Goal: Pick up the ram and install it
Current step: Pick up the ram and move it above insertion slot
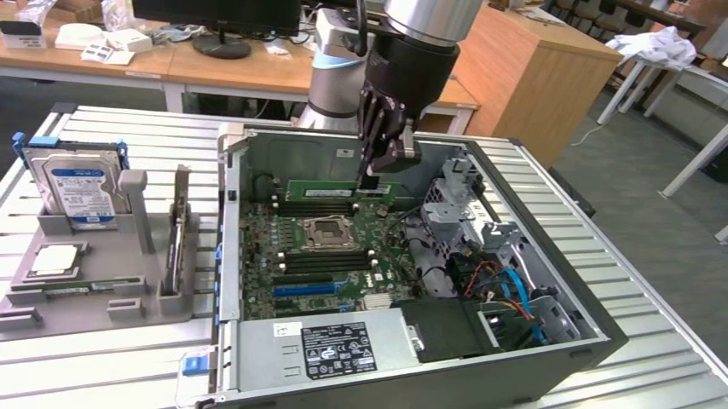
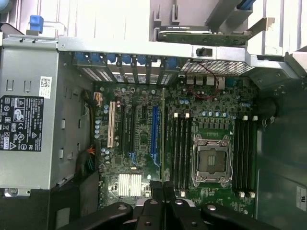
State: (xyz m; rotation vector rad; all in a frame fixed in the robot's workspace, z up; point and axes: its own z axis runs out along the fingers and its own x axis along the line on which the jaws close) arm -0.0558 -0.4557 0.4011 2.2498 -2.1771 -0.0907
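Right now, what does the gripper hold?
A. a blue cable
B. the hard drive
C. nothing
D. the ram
D: the gripper is shut on one end of the ram, a green stick held level above the motherboard.

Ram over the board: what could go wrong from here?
1. The end effector grips the ram off-centre, toward one end; pressing down could tilt it and seat one end only.
2. In the wrist view its edge seems to sit beside the black slots, not over one, so it might land on the board.
3. The open CPU socket lies close by; a slip could hit it.
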